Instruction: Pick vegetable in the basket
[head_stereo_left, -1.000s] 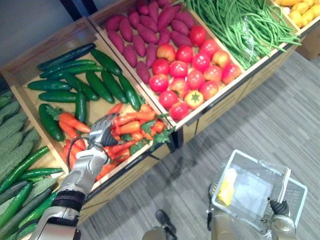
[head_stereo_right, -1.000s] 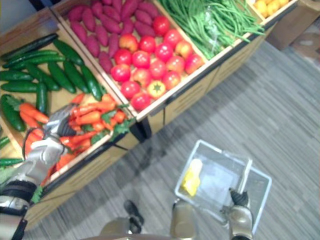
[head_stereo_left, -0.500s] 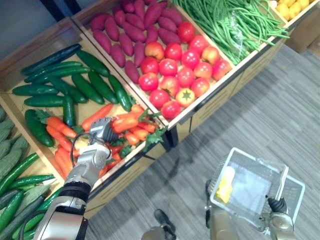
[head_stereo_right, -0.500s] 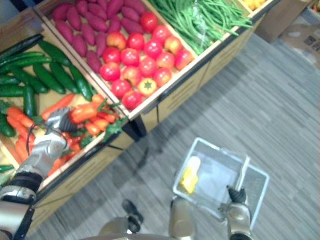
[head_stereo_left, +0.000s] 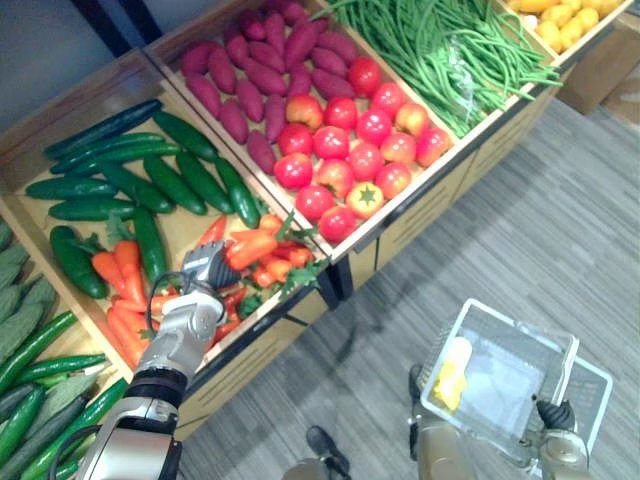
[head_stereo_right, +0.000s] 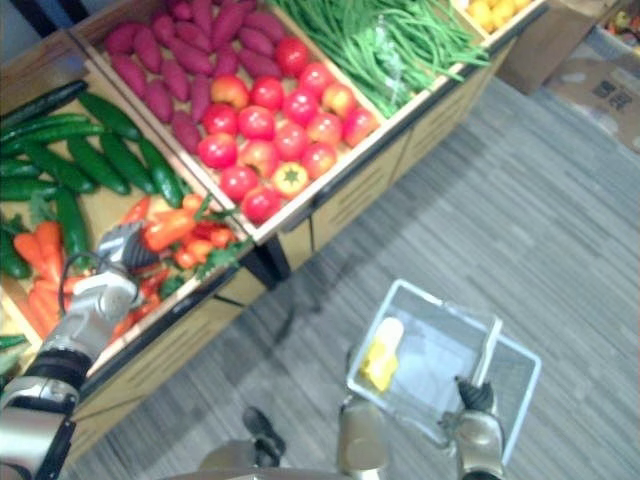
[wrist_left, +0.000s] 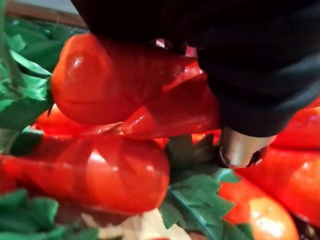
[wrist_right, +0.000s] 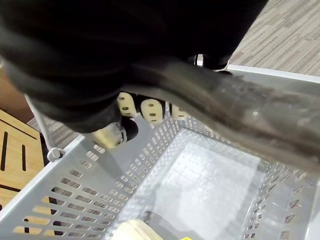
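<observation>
Two hands busy: left hand (head_stereo_left: 205, 272) among carrots (head_stereo_left: 250, 247), grip unclear; close firmly round one carrot. Right hand (head_stereo_left: 553, 417) clasps basket (head_stereo_left: 515, 318) handle (head_stereo_left: 566, 368).

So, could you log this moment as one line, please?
left hand: among carrots | right hand: curled round basket handle | basket: yellow item inside

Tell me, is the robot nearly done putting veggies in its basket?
Not yet. Done: the right hand has its fingers curled round the handle, holding the basket ready, with one yellow thing already inside. In hand: the left hand is down among the carrots; I cannot tell if it grips one. Left: lift a carrot, carry it over, drop it in.
</observation>
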